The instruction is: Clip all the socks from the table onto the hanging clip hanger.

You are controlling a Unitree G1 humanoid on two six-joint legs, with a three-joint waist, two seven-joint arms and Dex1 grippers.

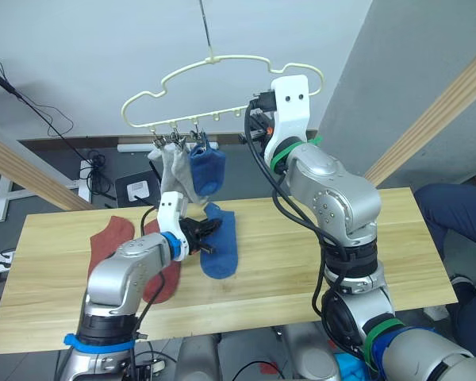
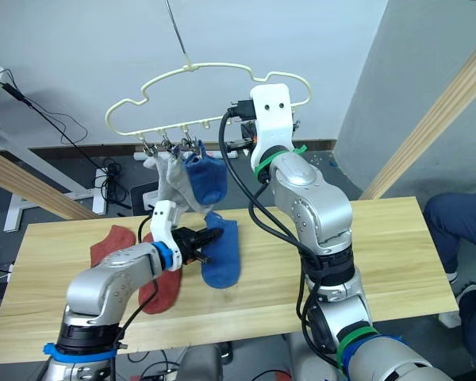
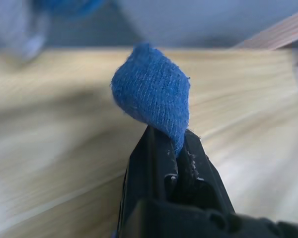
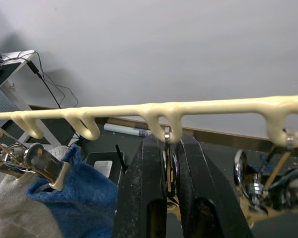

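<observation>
the hanger (image 1: 222, 87) hangs by its hook above the table's (image 1: 397, 238) far edge. three socks hang clipped at its left end: two grey socks (image 1: 173, 168) and, just right of them, a blue sock (image 1: 207, 169).

the left gripper (image 1: 209, 235) is low over the table, jaws pinching a fold of the second blue sock (image 1: 220, 242); the rest of that sock is being lifted off the wood. in the left wrist view the fold (image 3: 154, 94) bulges out above the closed fingers (image 3: 159, 163).

the right gripper (image 4: 171, 163) is raised at the hanger's lower bar, jaws pressed on a metal clip (image 4: 167, 153) hanging from a loop.

two red socks lie on the table's left part: one (image 1: 111, 238) flat, one (image 1: 163, 282) partly under the left arm.
</observation>
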